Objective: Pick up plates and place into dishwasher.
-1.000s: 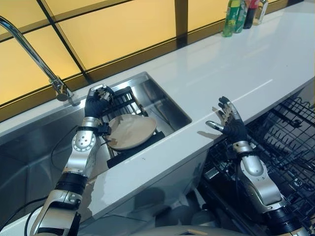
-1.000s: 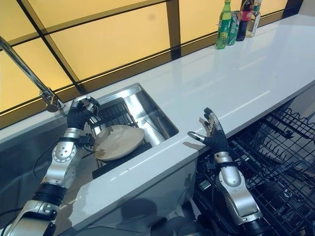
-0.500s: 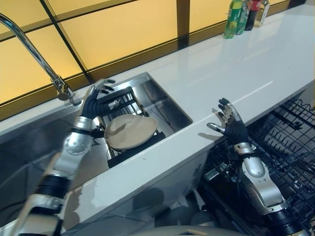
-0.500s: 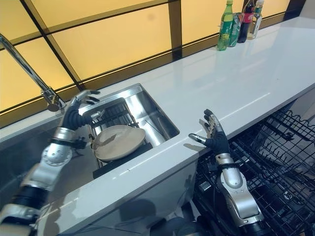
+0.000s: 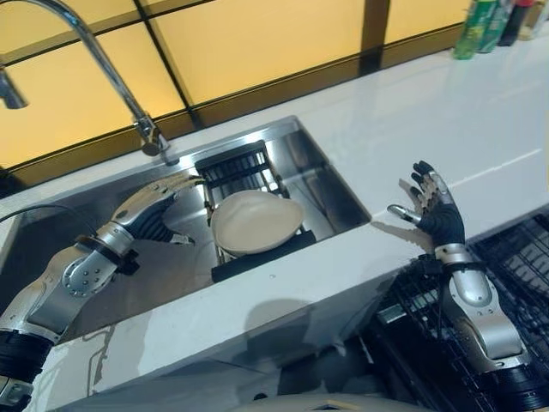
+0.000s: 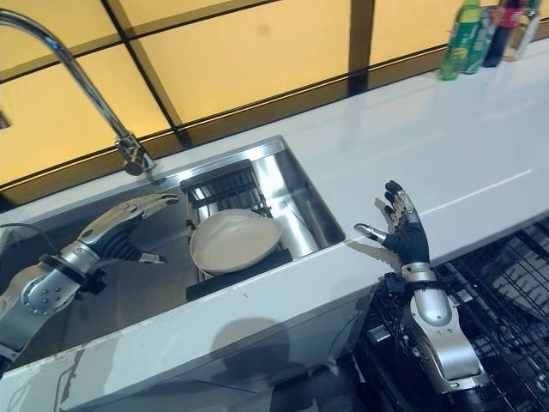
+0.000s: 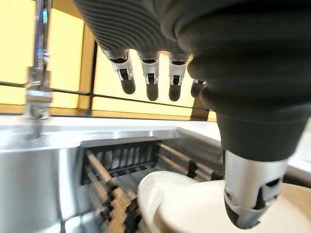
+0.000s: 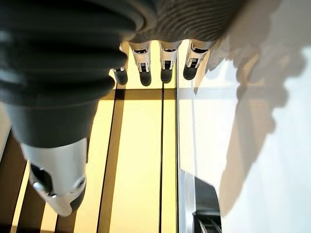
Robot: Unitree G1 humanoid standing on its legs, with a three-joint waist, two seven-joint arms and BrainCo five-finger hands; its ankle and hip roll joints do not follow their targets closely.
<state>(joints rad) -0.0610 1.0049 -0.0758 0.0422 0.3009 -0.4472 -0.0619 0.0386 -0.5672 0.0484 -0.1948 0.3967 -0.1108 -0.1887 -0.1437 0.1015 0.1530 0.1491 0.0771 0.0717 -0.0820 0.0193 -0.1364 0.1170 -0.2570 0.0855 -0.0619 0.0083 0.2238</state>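
A: Cream-coloured, the plate (image 5: 256,221) lay on the dark rack (image 5: 243,170) in the steel sink (image 5: 339,184), right?

B: Yes. The left hand (image 5: 147,209) hung beside it over the basin, fingers straight, grasping nothing, apart from the plate.

A: And the right hand (image 5: 436,215)?

B: Raised at the white counter (image 5: 412,120) edge, fingers spread, empty, above the dishwasher rack (image 6: 506,283). 1 faucet (image 5: 103,60) stood behind the sink.

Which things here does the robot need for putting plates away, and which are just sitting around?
For the job:
- plate, on the dark rack in the sink
- left hand, open, beside the plate
- right hand, open, over the counter edge
- dishwasher rack, lower right

Just sitting around:
- faucet
- bottles at the far end of the counter
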